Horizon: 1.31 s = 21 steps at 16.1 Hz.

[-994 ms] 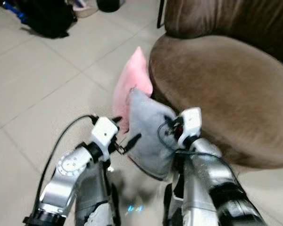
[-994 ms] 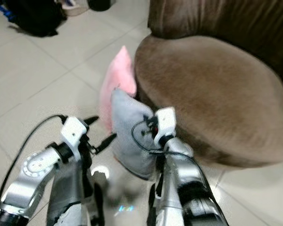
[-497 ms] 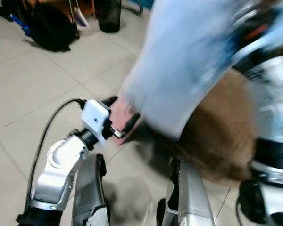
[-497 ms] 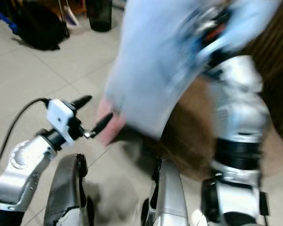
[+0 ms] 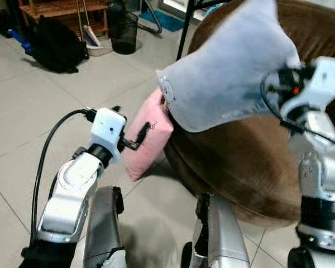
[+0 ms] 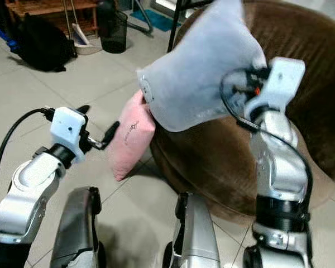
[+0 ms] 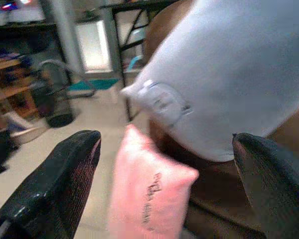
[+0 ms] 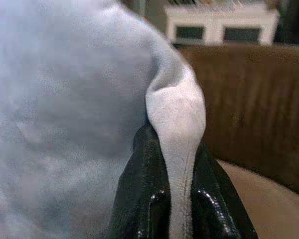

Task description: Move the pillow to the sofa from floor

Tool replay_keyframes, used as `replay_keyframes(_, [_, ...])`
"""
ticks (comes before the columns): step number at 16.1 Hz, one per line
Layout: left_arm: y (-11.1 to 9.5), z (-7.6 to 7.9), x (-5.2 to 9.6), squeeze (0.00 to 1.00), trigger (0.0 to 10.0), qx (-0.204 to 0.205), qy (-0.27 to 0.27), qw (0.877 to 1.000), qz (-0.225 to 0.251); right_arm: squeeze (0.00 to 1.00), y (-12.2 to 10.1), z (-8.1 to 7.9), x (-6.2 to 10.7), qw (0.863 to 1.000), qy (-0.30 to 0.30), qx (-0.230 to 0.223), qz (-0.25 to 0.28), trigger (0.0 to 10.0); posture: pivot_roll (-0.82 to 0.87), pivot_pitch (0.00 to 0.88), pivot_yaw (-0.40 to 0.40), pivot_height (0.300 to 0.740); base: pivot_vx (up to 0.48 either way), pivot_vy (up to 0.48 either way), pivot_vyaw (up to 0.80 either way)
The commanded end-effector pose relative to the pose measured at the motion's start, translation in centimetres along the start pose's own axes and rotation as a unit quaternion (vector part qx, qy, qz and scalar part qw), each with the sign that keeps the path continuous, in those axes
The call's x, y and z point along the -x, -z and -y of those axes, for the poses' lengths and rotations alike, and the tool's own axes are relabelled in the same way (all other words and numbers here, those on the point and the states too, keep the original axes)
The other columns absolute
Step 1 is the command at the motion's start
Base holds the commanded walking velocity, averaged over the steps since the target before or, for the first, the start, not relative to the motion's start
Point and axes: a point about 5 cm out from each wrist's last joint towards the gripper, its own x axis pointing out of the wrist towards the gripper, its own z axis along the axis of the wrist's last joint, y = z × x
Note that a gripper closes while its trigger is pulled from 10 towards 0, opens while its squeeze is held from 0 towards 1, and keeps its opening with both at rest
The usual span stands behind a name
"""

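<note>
A: Where's the pillow right now?

B: I've got the grey pillow up in the air over the front of the brown sofa, off the floor. The right gripper is pinching a fold at its edge, both black fingers clamped tight on the fabric, seen clearly in the right wrist view

A: Touching the seat?

B: Lower edge hangs just above the seat cushion; contact I can't tell. One corner with a small round patch sticks out toward the left arm

A: Left side?

B: The left gripper is held out in front, near the pillow but apart from it, fingers spread wide with nothing between them. It points at a pink pillow

A: And that pink one?

B: It stands tilted on the tile floor, leaning against the sofa's front edge, just under the grey pillow's corner. Small dark writing on its face

A: Background stuff?

B: Black bag on the floor at the far left, a dark bin beside it, a wooden shelf behind, black metal legs near the sofa's back
</note>
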Motion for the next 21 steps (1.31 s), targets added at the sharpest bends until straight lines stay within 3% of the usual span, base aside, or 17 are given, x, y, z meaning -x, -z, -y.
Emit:
replay_keyframes(1, [-0.1,0.0,-0.3,0.0,10.0,0.002,-0.008,1.0,-0.003,0.0,0.7,1.0,0.1,0.999,0.031,0.009,-0.014,10.0,0.11,0.037,-0.126,0.487,0.0,0.0,0.0])
replay_keyframes(2, [-0.3,-0.1,-0.5,0.0,10.0,0.018,-0.017,1.0,0.004,0.0,0.9,1.1,0.2,0.999,0.039,0.009,-0.015,10.0,0.11,0.036,-0.124,0.497,0.0,0.0,0.0])
replay_keyframes(4, [-0.3,0.4,-1.0,0.0,10.0,-0.008,-0.021,1.0,-0.002,0.0,0.7,1.1,0.7,0.999,0.047,0.004,-0.008,10.0,0.1,0.026,-0.132,0.517,0.0,0.0,0.0])
replay_keyframes(6, [-0.2,0.7,-1.3,0.0,10.0,-0.006,-0.028,1.0,-0.003,0.0,0.8,0.7,1.0,0.999,0.038,0.015,-0.004,10.0,0.1,0.022,-0.136,0.537,0.0,0.0,0.0])
replay_keyframes(17, [-0.2,-0.3,-1.5,0.0,10.0,0.002,-0.069,0.998,0.0,0.0,1.4,-1.4,2.7,1.0,0.014,0.017,0.0,10.0,0.1,0.016,-0.14,0.642,0.0,0.0,0.0])
replay_keyframes(21, [-0.6,-0.5,-1.3,0.0,10.0,-0.01,-0.072,0.997,0.009,0.0,1.6,-1.1,2.7,1.0,0.019,0.018,-0.002,10.0,0.12,0.019,-0.144,0.687,0.0,0.0,0.0])
